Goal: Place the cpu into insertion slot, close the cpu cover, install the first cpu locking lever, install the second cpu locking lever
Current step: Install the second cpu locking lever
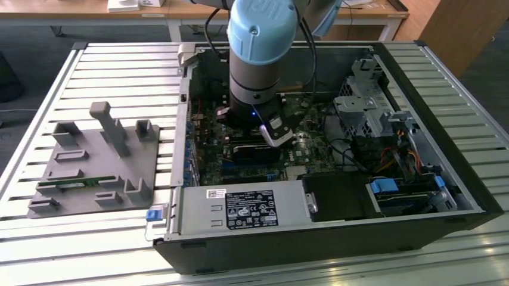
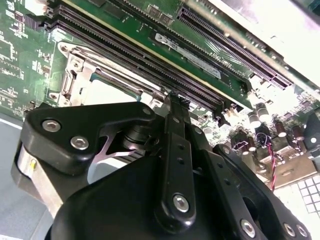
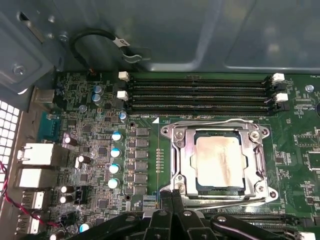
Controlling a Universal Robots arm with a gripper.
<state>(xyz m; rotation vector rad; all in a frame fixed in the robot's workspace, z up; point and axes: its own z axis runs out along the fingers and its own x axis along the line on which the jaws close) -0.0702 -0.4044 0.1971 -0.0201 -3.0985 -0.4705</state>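
Observation:
The cpu (image 3: 220, 161), a dull silver square, lies in the insertion slot (image 3: 265, 192) on the green board. The cpu cover (image 3: 185, 155), a silvery frame, lies flat around the chip. Thin wire levers (image 3: 215, 121) run along the socket's edges. My gripper (image 3: 169, 199) is shut, its black fingertips pressed together right at one edge of the socket frame; whether they touch a lever is hidden. In the second wrist view the shut fingers (image 2: 176, 130) stand beside the socket (image 2: 75, 82). In the exterior view the gripper (image 1: 276, 136) reaches down into the open computer case.
Long black memory slots (image 3: 200, 95) run beside the socket, with capacitors (image 3: 116, 152) on another side. The case walls (image 1: 334, 229), drive cage (image 1: 366, 107) and cables (image 1: 397, 161) surround the arm. A grey fixture plate (image 1: 95, 167) lies on the slatted table at the exterior view's left.

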